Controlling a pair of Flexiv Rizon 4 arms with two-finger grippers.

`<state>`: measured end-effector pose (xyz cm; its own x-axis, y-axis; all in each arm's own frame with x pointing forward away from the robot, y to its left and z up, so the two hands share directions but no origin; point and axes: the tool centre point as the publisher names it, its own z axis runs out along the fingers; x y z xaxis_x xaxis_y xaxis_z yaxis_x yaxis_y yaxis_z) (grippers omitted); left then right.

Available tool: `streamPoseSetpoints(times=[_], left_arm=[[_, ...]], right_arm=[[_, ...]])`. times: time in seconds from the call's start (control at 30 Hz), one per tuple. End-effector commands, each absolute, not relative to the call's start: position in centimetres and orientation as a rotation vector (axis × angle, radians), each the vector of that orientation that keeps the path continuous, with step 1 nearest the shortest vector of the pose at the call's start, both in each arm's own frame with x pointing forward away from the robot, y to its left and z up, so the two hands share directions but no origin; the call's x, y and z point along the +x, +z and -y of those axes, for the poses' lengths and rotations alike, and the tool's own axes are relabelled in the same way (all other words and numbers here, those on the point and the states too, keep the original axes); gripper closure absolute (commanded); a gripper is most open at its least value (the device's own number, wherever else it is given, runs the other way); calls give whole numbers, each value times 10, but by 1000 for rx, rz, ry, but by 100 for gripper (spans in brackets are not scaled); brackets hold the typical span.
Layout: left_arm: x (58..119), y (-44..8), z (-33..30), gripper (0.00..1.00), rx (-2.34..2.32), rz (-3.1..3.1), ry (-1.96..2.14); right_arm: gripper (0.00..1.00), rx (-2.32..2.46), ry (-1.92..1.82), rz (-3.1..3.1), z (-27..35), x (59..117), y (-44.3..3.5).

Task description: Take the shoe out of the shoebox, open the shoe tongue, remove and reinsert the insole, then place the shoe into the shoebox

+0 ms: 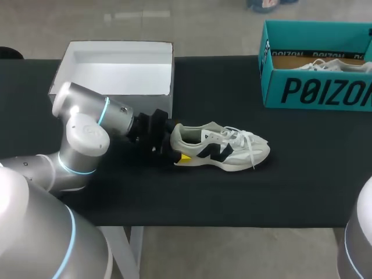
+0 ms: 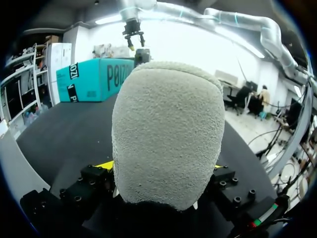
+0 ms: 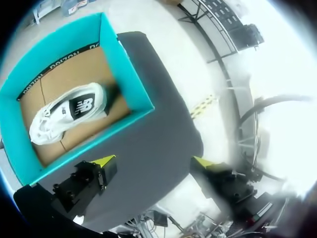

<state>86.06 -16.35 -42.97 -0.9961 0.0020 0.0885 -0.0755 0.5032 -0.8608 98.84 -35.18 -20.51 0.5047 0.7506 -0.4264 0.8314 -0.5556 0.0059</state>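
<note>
Fingers [image 2: 105,165] of the left gripper [image 2: 162,167] press the fuzzy grey heel of the white-and-grey lace-up sneaker [image 1: 224,148] from both sides, the shoe lying on its sole on the black table [image 1: 302,192], well apart from the teal cardboard shoebox [image 1: 317,93]. Beside that box the right gripper [image 3: 153,161] hangs spread wide, holding nothing. Gripped only at its soft heel, the sneaker could swivel or slip free once the tongue or insole is tugged.

Cream shoe [image 1: 221,148] upright on its sole (laces loose), well apart from the open teal shoebox [image 1: 317,93].
</note>
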Motion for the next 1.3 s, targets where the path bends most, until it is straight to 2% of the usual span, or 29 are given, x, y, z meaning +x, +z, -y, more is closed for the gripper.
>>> streamPoseSetpoints(times=[0.03,0.37,0.47,0.9,1.13,1.3], left_arm=[[859,-429,164,100,67,2659,1527],[859,-429,164,100,67,2659,1527],[859,-429,164,100,67,2659,1527],[859,-429,164,100,67,2659,1527],[859,-429,164,100,67,2659,1527],[859,-429,164,100,67,2659,1527]], right_arm=[[0,2514,-560,-1360,335,988,-197],[0,2556,-296,-1675,282,957,-186],[0,2351,-266,-1856,262,944,-178],[0,2353,-196,-1903,258,945,-175],[0,2248,53,-1971,200,927,-185],[0,2310,102,-1961,159,905,-208]])
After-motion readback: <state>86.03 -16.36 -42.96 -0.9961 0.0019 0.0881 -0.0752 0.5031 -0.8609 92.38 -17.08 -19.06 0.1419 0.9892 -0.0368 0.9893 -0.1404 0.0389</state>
